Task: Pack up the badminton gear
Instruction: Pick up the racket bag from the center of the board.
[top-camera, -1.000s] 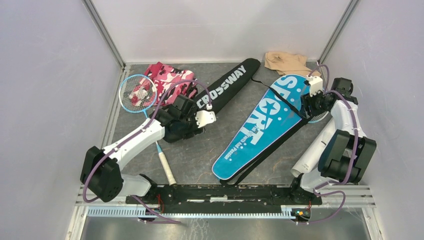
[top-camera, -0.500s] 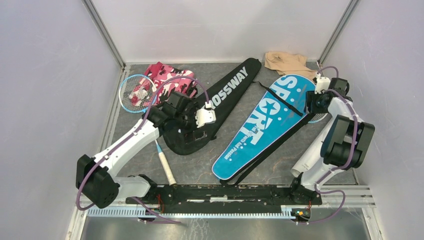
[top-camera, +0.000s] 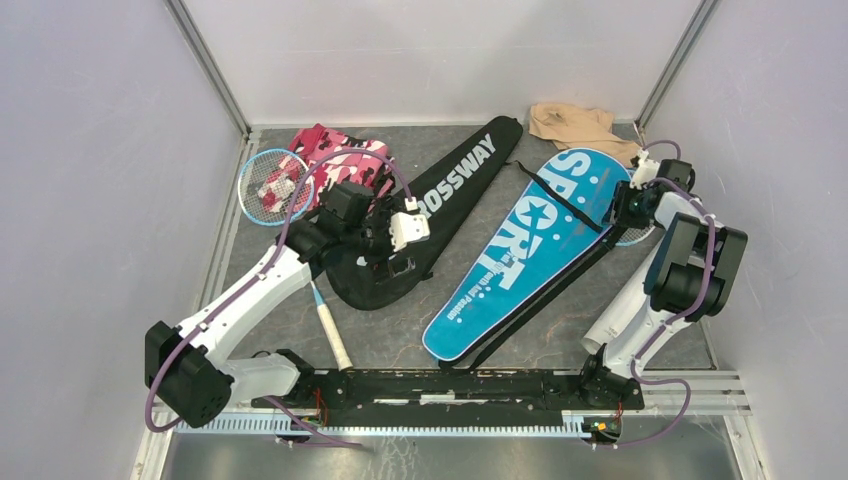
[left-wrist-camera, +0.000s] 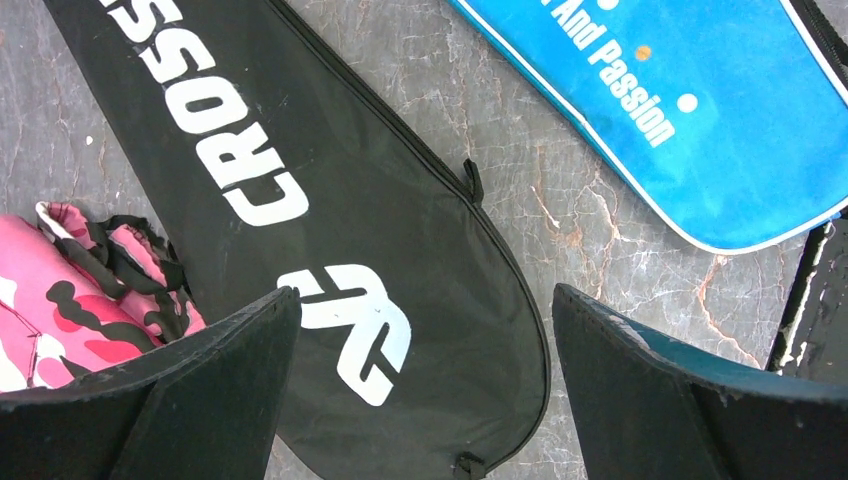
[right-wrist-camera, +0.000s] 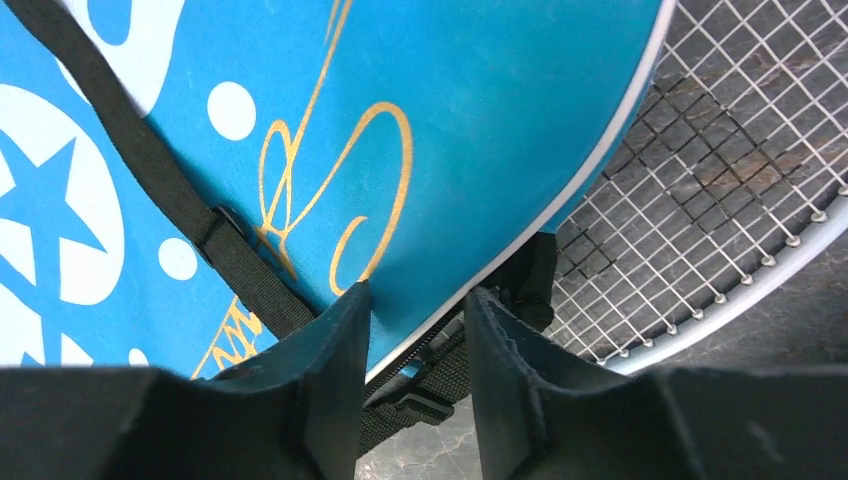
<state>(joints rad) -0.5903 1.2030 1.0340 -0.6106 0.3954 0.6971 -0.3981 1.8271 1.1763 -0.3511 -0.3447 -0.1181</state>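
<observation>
The black "CROSSWAY" cover (top-camera: 455, 180) lies diagonally on the table, its broad end (left-wrist-camera: 400, 230) right under my left gripper (left-wrist-camera: 425, 292), which hangs open above it holding nothing. The blue "SPORT" cover (top-camera: 520, 250) lies to the right. My right gripper (right-wrist-camera: 415, 295) is at its upper right rim (top-camera: 628, 207), jaws partly open, straddling the white-piped edge and zip. A racket head (right-wrist-camera: 700, 200) sticks out from under that rim. Another racket (top-camera: 275, 187) lies at the left, its white handle (top-camera: 333, 335) pointing toward the near edge.
A pink camouflage cloth (top-camera: 340, 160) lies between the left racket and the black cover. A beige cloth (top-camera: 575, 125) sits in the back right corner. The blue cover's black strap (right-wrist-camera: 150, 170) crosses its face. Walls close in on three sides.
My left gripper has opened wide and drawn back, and the black cover's broad end now lies in plain view beneath it. The right gripper came down onto the blue cover's rim and its jaws narrowed.
</observation>
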